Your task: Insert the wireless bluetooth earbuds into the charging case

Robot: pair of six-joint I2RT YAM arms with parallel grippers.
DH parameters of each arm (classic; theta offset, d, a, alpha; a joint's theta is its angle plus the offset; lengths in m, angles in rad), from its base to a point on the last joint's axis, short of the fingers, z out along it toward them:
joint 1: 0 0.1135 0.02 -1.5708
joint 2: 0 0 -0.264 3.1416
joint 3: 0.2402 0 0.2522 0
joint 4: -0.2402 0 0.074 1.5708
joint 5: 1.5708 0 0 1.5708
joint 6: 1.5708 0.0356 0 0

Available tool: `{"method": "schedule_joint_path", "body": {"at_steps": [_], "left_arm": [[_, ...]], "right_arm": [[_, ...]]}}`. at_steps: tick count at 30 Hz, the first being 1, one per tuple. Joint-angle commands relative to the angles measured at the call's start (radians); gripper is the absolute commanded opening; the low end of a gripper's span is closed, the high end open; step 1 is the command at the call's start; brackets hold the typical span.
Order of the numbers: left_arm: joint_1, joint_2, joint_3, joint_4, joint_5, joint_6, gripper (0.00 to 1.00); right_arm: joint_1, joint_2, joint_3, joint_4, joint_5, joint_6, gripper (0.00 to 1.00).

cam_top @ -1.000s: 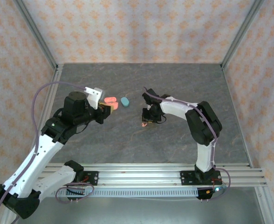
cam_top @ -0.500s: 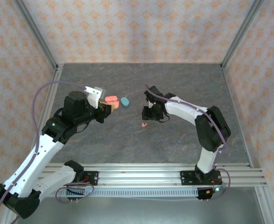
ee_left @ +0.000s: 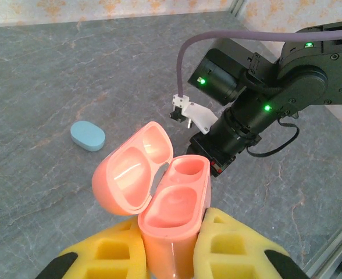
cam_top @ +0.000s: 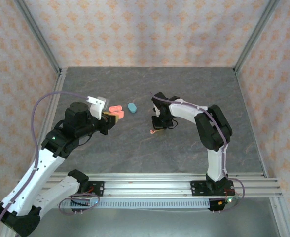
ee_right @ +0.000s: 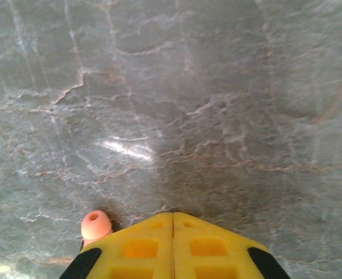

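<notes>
salmon-pink earbud (ee_right: 95, 225) lies near the middle of the table (ee_right: 217, 87), just beside the right gripper (ee_right: 172, 216), whose fingers are pressed together on nothing (pickup step, seemingly). left gripper (ee_left: 172, 244) pinches the open charging case (ee_left: 174, 200). next: open and straddle the bud.

No writing, label, brand, number or sign can be read anywhere in these views. The only marks are the small green lights (ee_left: 267, 107) glowing on both arms, which are plain dots and not characters, and the repeating ornament printed on the walls (cam_top: 135, 29), which forms no letters.
</notes>
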Motion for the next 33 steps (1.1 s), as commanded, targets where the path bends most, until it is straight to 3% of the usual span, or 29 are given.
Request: {"method": "schedule_joint_path", "body": {"at_steps": [1, 12, 20, 28, 33], "left_arm": [[0.005, -0.016, -0.016, 0.013, 0.012, -0.027, 0.0], [0.004, -0.01, -0.019, 0.026, 0.011, -0.035, 0.0], [0.003, -0.008, -0.018, 0.022, 0.009, -0.028, 0.0], [0.004, -0.018, -0.031, 0.018, 0.023, -0.031, 0.0], [0.003, -0.027, -0.032, 0.008, 0.029, -0.027, 0.0]], "right_arm": [[0.004, -0.03, -0.057, -0.038, -0.062, 0.014, 0.08], [0.018, -0.106, -0.111, -0.03, -0.211, 0.078, 0.09], [0.02, -0.171, -0.04, -0.135, -0.229, 0.016, 0.1], [0.02, -0.057, 0.175, -0.329, -0.135, -0.255, 0.36], [0.03, 0.059, 0.323, -0.376, -0.078, -0.326, 0.45]]}}
